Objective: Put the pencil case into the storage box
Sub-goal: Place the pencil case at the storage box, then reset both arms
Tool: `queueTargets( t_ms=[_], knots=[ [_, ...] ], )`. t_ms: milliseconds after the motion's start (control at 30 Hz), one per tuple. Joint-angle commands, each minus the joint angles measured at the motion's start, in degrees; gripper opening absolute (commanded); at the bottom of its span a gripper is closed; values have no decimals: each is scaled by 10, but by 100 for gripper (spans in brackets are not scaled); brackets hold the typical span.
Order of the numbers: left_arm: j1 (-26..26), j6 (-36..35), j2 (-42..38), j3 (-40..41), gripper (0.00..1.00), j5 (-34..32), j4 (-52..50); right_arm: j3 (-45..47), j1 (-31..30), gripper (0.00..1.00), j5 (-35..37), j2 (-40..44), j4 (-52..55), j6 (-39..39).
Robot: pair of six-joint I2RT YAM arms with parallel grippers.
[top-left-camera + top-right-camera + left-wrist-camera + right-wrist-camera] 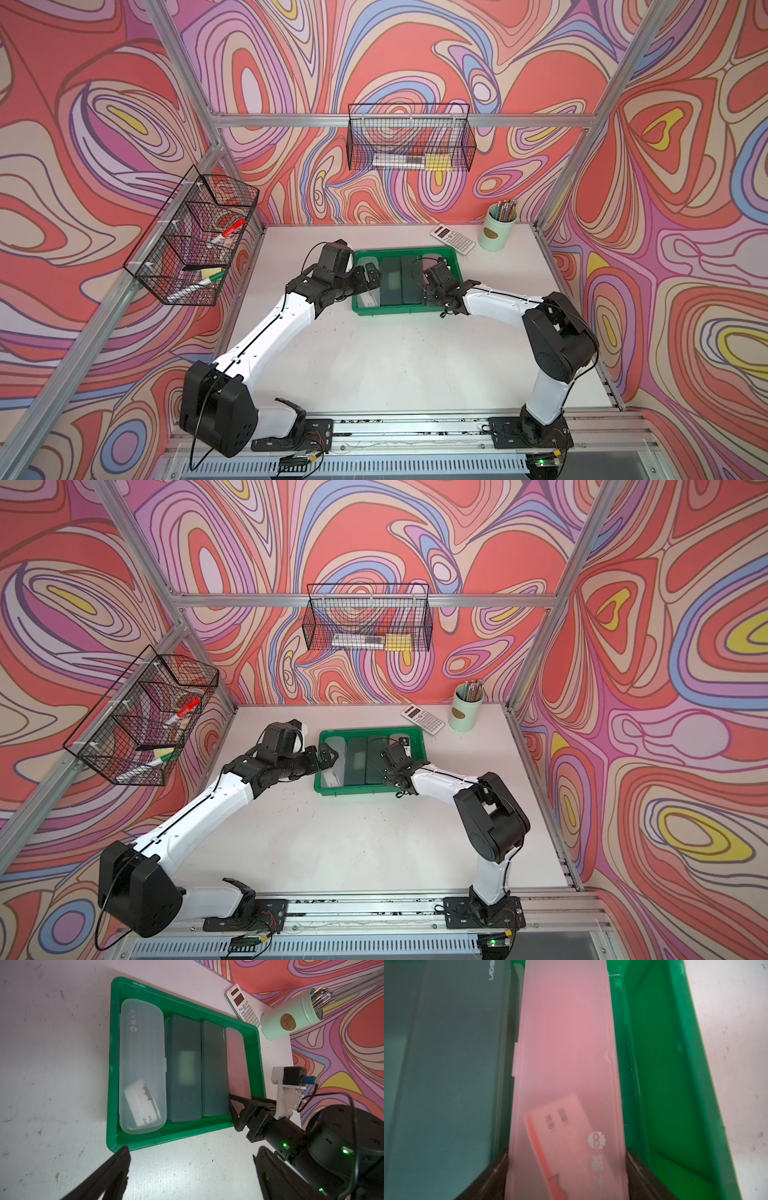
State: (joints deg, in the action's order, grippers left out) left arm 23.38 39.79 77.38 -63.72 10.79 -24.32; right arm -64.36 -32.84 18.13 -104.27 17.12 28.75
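Pink pencil case (564, 1064) sits in the storage box (664, 1064), between a dark case (446, 1064) and the box wall. Right pincer (566, 1156) straddles its near end, jaws close on both sides (clamped or slack, cannot tell); left pincer (192, 1152) hangs wide open, empty. Best now: spread fully, lift straight up, don't drag the case.

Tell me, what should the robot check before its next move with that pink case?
1. The pink pencil case is inside the green storage box: ok.
2. It lies flat: ok.
3. The right gripper is free of it: cannot tell; its fingers flank the case's end.
4. The left gripper is open and empty: ok.
5. The frosted clear pencil case and the dark green pencil cases sit side by side in the box: ok.
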Motion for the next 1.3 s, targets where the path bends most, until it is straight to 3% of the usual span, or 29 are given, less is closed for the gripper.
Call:
queueTargets(
  t_ms=[0, 133, 333, 533, 700, 867, 1000, 1267],
  knots=[
    [3, -16, 9, 8, 97, -13, 7, -15, 3, 87, -11, -12, -16, 2],
    [3, -23, -2, 15, 98, -44, -4, -9, 3, 94, -9, 5, -16, 4],
    [2, -64, -66, 50, 99, -157, -7, 12, 3, 98, 19, 75, -16, 0],
    [2, -179, -157, 158, 99, -311, 80, 61, 3, 98, 173, 179, -1, 0],
    [0, -260, -205, 280, 99, -423, 225, 126, 8, 98, 304, 254, -35, -76],
    [-1, -318, -173, 324, 99, -461, 290, 192, 92, 98, 300, 280, -93, -132],
    [-3, -358, -125, 360, 99, -524, 370, 274, 125, 98, 291, 284, -256, -236],
    [-47, -407, -50, 443, 99, -488, 607, 361, 203, 98, 202, 219, -507, -269]
  ],
)
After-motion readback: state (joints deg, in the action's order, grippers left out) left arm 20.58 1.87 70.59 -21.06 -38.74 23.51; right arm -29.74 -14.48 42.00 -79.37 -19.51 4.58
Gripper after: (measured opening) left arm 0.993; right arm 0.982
